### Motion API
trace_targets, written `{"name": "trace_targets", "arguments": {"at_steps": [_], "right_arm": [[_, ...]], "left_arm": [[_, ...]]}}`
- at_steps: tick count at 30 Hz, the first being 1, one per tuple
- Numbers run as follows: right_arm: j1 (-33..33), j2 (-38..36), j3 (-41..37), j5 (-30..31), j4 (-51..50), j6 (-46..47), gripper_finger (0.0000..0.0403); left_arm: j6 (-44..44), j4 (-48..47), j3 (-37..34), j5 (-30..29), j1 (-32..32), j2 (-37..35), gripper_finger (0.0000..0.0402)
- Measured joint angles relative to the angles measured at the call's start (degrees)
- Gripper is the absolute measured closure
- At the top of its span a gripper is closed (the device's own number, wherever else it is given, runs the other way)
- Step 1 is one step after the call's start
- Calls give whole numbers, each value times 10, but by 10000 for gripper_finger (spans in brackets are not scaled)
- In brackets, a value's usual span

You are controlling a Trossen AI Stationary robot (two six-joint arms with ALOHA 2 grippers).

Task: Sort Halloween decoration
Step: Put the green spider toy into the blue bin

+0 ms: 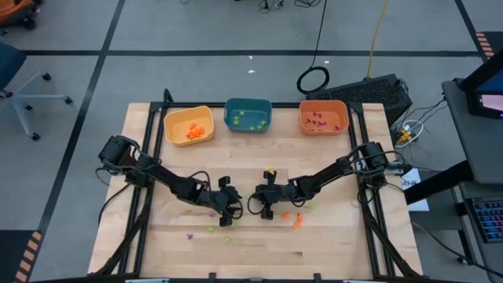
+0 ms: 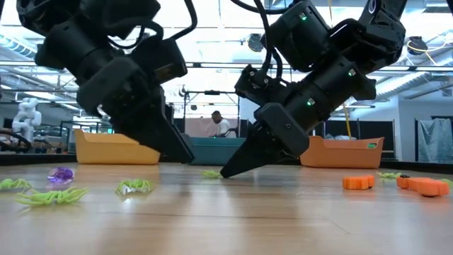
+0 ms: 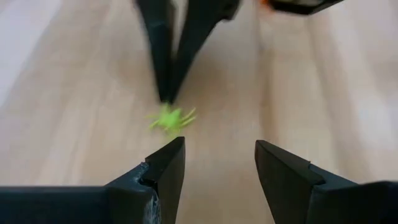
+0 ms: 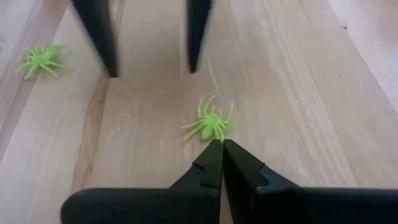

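Note:
A light-green spider trinket lies flat on the wooden table, between my two grippers. My right gripper is shut, its tips down on the table at the spider's near edge. My left gripper stands open a little above the table, facing the right one, with the spider ahead of its fingers and nothing between them. More trinkets lie loose: other green spiders, a purple one and orange ones. My right gripper's shut fingertips meet the near edge of the spider, slanting down from the table's right side. The spider lies flat on the table ahead of the tips. Whether a leg is caught between them, I cannot tell.
Along the far edge stand a yellow bin with orange trinkets, a teal bin with green ones and an orange bin with purple ones. A black frame borders the table. Bare wood lies toward the near edge.

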Motion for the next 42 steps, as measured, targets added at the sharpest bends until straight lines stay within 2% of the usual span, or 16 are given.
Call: {"name": "trace_targets", "arguments": {"at_steps": [12, 18, 28, 35, 42], "right_arm": [[16, -6, 0, 0, -8, -18, 403], [26, -32, -1, 3, -24, -23, 403], [27, -36, -1, 18, -32, -43, 403], [27, -77, 0, 17, -72, -60, 403], [32, -140, -1, 17, -135, -62, 403]], "left_arm": [[-13, -13, 0, -47, -21, 0, 208], [-16, -8, 0, -60, -33, 0, 208], [-17, 7, 0, -67, -44, 0, 208], [-1, 3, 0, -109, -59, 0, 208], [-2, 4, 0, -113, -59, -7, 208]]}}
